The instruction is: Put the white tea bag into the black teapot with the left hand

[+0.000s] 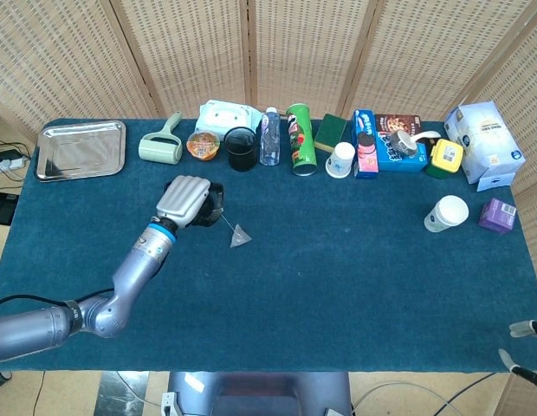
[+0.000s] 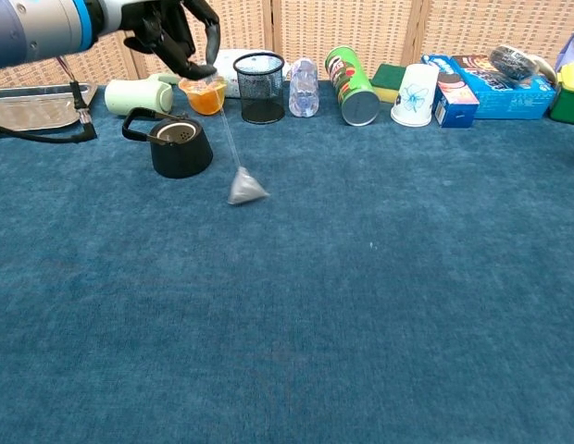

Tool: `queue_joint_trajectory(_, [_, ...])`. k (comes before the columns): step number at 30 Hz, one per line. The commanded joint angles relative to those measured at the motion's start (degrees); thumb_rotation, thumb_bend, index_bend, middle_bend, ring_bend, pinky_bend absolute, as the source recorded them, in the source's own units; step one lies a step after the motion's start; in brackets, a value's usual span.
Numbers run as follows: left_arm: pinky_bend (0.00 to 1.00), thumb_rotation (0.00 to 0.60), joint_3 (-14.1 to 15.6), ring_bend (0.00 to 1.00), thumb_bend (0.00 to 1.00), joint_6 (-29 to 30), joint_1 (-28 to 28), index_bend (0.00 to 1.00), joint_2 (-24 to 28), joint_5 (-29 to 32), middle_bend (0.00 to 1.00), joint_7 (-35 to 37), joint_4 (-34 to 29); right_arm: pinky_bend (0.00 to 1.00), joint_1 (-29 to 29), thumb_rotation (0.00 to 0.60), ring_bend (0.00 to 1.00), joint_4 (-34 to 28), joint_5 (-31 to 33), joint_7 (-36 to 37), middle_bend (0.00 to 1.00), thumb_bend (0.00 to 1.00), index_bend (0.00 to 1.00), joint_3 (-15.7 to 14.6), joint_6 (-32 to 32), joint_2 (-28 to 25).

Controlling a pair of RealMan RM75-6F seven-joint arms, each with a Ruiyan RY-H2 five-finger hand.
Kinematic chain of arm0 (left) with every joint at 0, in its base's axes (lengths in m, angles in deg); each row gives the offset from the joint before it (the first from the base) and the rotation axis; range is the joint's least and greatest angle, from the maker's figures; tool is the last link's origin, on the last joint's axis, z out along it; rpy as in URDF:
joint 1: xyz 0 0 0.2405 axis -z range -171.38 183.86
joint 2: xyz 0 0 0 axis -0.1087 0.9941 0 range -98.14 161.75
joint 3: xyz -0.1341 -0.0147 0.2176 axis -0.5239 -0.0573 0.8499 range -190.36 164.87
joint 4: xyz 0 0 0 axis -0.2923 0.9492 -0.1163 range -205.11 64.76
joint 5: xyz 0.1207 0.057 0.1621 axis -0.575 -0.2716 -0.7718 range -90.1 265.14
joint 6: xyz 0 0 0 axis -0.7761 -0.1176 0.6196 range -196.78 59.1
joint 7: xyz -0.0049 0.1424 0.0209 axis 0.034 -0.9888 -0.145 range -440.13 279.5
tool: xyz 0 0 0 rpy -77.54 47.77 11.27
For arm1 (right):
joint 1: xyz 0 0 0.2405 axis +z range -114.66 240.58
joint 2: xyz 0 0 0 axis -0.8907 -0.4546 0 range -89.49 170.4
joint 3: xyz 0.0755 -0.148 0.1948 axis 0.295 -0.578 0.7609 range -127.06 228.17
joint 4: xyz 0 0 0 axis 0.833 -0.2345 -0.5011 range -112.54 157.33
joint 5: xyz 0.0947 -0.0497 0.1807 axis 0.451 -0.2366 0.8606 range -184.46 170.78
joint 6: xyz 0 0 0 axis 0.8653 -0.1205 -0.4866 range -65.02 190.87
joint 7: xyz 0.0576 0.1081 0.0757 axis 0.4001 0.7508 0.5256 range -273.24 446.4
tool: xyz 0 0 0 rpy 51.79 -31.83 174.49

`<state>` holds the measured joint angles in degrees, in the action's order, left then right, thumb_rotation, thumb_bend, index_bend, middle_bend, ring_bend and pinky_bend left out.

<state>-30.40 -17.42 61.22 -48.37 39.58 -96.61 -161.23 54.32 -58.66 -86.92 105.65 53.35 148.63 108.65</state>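
Your left hand (image 2: pixel 167 32) pinches string of white tea bag (image 2: pixel 244 189); bag dangles tilted and blurred, just right of black teapot (image 2: pixel 180 148), low over counter (image 2: pixel 361 305). Teapot upright, lid opening bare. Your right hand (image 1: pixel 524 347) barely at frame edge; can't tell its state.

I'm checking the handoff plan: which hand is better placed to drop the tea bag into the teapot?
Left. The left hand already pinches the string, the white tea bag dangles beside the black teapot. The right hand hangs by the near right table corner.
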Motion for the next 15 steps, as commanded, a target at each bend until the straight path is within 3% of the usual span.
queue_joint_trajectory(1, [0.94,0.600,-0.61,1.00,0.46,1.03,-0.37,0.64,1.14,0.74,1.00,0.29,-1.48,0.32,-0.03,0.600,0.38,0.46,-0.23,0.47,0.44,0.27,0.41,-0.05,0.08,0.18])
queue_joint_trajectory(15, [0.94,0.600,-2.71,1.00,0.46,4.10,-1.54,0.64,3.51,3.72,1.00,2.19,-2.65,0.31,-0.30,0.600,0.38,0.40,-0.36,0.62,0.44,0.28,0.41,0.19,0.83,-0.12])
